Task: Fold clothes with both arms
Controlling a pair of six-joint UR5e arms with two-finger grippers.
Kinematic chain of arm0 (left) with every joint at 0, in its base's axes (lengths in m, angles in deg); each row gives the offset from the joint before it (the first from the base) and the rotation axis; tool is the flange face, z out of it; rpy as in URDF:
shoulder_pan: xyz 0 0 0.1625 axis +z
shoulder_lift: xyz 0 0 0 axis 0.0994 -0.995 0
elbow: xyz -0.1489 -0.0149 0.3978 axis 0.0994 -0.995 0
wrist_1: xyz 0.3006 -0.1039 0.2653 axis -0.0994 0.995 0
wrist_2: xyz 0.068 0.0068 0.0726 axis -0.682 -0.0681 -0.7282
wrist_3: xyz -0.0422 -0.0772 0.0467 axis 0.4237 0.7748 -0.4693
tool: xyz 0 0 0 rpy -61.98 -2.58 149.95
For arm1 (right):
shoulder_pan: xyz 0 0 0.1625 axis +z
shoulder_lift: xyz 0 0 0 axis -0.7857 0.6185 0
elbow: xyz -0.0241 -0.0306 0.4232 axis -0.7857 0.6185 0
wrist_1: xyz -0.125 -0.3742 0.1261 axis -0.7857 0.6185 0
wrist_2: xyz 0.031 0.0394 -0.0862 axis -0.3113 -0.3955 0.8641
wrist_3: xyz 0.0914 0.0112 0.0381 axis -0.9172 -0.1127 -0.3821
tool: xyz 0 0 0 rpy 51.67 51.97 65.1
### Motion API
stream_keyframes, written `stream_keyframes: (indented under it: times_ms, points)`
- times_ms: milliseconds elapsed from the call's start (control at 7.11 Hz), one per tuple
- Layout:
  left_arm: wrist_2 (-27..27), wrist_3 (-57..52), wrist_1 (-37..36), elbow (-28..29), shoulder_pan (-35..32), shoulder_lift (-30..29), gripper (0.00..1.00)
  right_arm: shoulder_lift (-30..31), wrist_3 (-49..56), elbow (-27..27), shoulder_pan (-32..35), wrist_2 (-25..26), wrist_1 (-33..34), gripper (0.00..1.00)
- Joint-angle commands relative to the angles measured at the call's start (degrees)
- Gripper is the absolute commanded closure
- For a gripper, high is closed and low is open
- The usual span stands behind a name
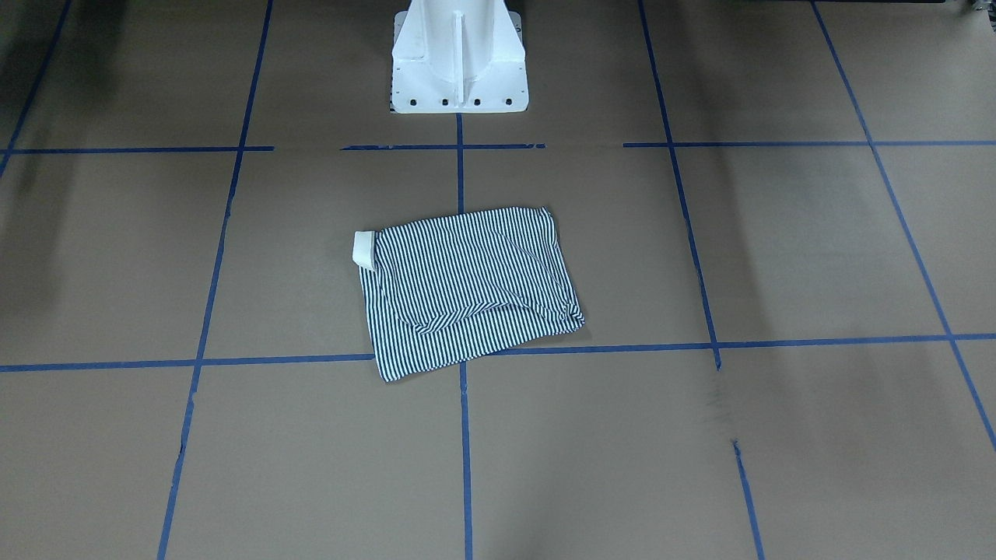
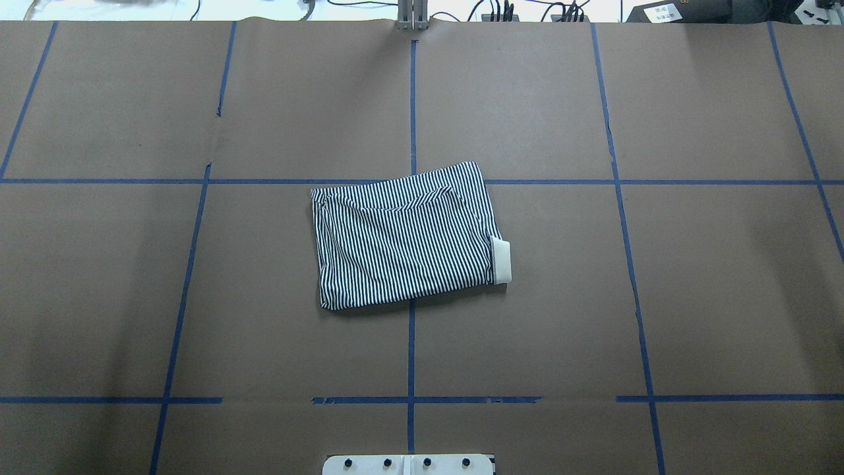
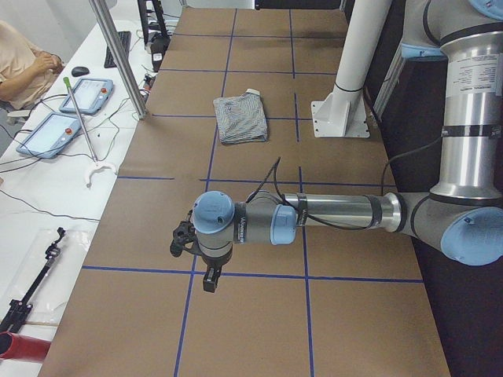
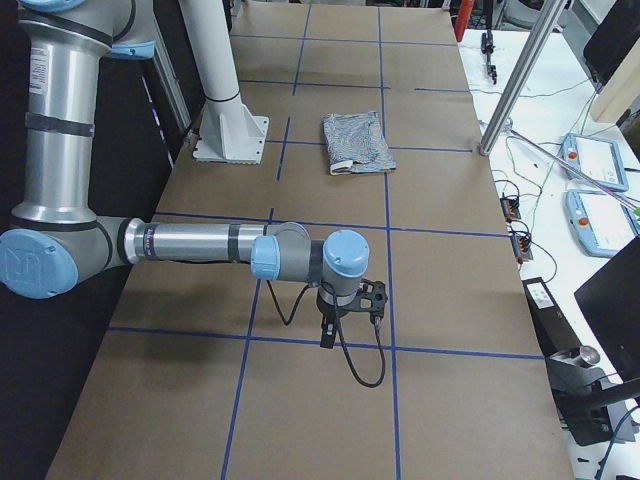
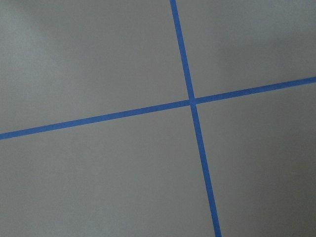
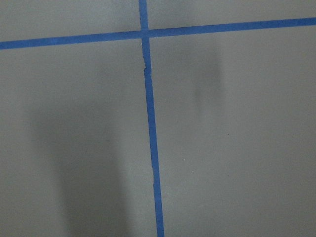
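The striped polo shirt (image 2: 403,235) lies folded into a small rectangle at the table's middle, its white collar (image 2: 501,260) sticking out at one edge. It also shows in the front-facing view (image 1: 467,292), the left view (image 3: 240,118) and the right view (image 4: 357,142). The left arm (image 3: 330,214) hovers over the table far from the shirt, its gripper (image 3: 209,280) pointing down. The right arm (image 4: 200,243) hovers at the other end, its gripper (image 4: 327,335) pointing down. Both grippers show only in the side views, so I cannot tell if they are open or shut. Neither touches the shirt.
The table is covered in brown paper with blue tape lines (image 2: 412,99). The white pedestal base (image 1: 459,58) stands at the robot's edge. Tablets (image 3: 88,94), cables and a metal post (image 3: 118,55) lie on the side bench, where a person (image 3: 23,67) sits.
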Motion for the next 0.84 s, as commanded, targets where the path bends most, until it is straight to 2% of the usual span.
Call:
stream_keyframes:
  times_ms: [0, 704]
  points:
    - [-0.11, 0.00, -0.07, 0.02, 0.07, -0.03, 0.00, 0.54, -0.45, 0.30, 0.07, 0.22, 0.07, 0.00]
    - [0.15, 0.00, 0.01, -0.25, 0.07, 0.67, 0.00, 0.63, -0.19, 0.38, -0.10, 0.13, -0.02, 0.00]
